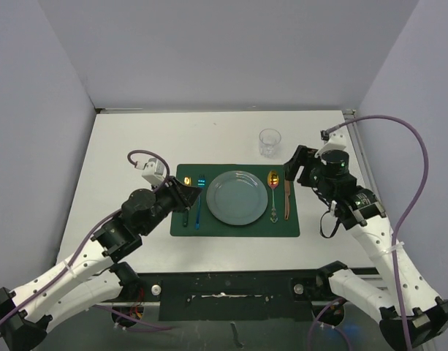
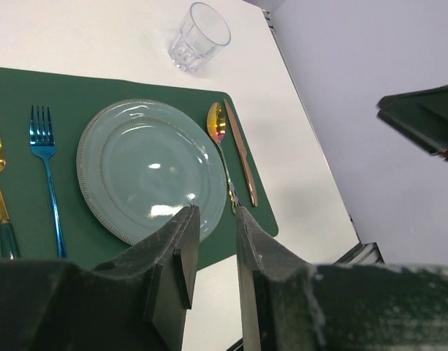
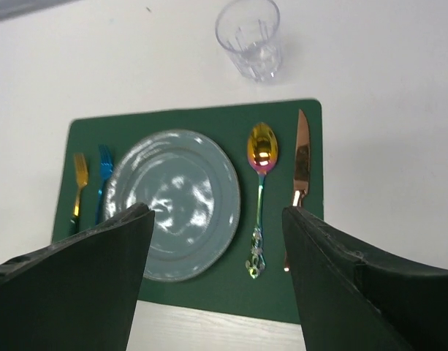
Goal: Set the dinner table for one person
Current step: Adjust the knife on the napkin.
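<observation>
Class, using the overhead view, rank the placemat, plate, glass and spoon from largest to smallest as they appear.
1. green placemat
2. plate
3 and 4. glass and spoon: unsure. The spoon looks longer and the glass looks wider, so neither clearly ranks above the other.

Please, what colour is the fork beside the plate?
The fork is metallic blue, clearest in the left wrist view.

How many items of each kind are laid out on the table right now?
Placemat: 1
Plate: 1
Forks: 2 (gold fork, blue fork)
Spoon: 1
Knife: 1
Glass: 1
Total on the dinner table: 7
</observation>
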